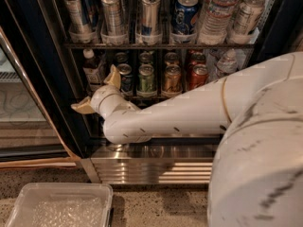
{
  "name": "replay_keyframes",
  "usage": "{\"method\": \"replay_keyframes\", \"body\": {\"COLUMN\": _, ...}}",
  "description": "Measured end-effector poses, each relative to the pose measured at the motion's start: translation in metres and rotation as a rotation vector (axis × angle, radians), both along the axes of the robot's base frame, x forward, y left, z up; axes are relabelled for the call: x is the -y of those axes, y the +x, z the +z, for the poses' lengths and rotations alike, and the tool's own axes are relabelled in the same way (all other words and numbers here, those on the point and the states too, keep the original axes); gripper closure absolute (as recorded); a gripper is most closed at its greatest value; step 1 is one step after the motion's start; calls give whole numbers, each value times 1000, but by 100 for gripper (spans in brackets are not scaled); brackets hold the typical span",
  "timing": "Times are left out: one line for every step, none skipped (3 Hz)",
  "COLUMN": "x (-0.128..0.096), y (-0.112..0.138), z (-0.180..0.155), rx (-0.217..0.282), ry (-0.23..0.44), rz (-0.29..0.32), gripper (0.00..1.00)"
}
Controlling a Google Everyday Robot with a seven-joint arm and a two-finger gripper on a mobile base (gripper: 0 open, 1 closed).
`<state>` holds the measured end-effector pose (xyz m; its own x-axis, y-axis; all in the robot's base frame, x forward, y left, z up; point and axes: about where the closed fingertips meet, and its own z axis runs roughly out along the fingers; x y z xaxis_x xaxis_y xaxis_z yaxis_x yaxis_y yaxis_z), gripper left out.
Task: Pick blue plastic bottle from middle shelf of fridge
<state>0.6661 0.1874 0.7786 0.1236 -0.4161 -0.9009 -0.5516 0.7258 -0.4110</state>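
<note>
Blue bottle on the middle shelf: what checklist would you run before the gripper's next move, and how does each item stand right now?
1. Fridge door open, shelf reachable: ok.
2. Bottle upright at the left end of the middle shelf: ok.
3. Gripper open: ok, its fingers are spread wide, just below and in front of the bottle.
4. Fingers on either side of the bottle: cannot tell. One rises at its right, and the other points left below it.
5. Clearance from the blue can: cannot tell. The raised finger stands close beside it.
</note>
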Motion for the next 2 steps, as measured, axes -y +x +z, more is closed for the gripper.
{"method": "replay_keyframes", "body": {"x": -6, "y": -5, "z": 3, "rx": 24, "ry": -61, "rz": 3, "gripper": 0}}
{"method": "replay_keyframes", "body": {"x": -22, "y": -26, "z": 15, "rx": 82, "ry": -129, "rz": 26, "gripper": 19}}
